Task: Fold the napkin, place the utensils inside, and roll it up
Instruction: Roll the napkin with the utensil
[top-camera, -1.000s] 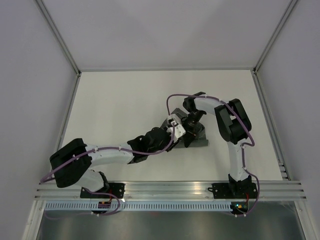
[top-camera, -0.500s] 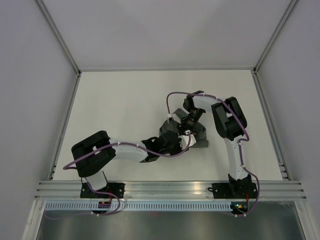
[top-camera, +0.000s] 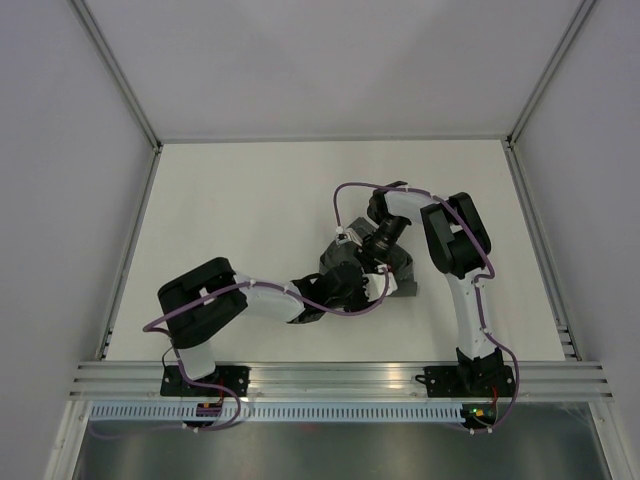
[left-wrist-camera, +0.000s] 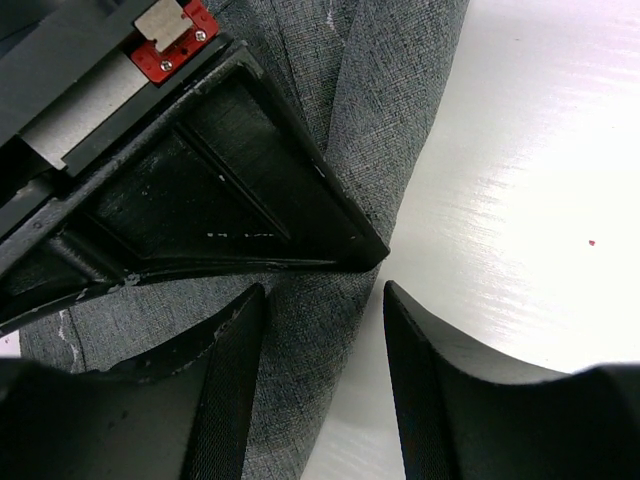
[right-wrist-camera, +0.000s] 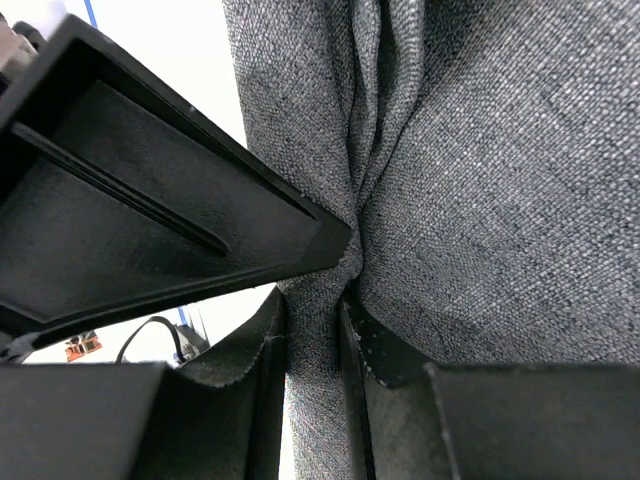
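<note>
Right pincer (right-wrist-camera: 315, 335) was clenched on a raised fold of the napkin (right-wrist-camera: 480, 180); the dark grey cloth was squeezed into a narrow ridge between its two fingers, with creases running away from the pinch. The napkin lay bunched rather than flat, right of the middle of the tabletop (left-wrist-camera: 520, 180); from above most of it was hidden under the two wrists, with grey cloth showing on the left, at the back and on the right. Left pincer (left-wrist-camera: 322, 350) was released, its jaws standing apart over the cloth's edge; one finger hung above the grey fabric, the other above bare white surface, and nothing was gripped between them. The tip of one black finger of the right pincer sat just beyond that gap, on the cloth; whether the two pincers touched could not be told. Farther out, the left arm reached across from the near left corner; the right arm bent over from the near right, a purple cable (top-camera: 345, 200) looping above it.
</note>
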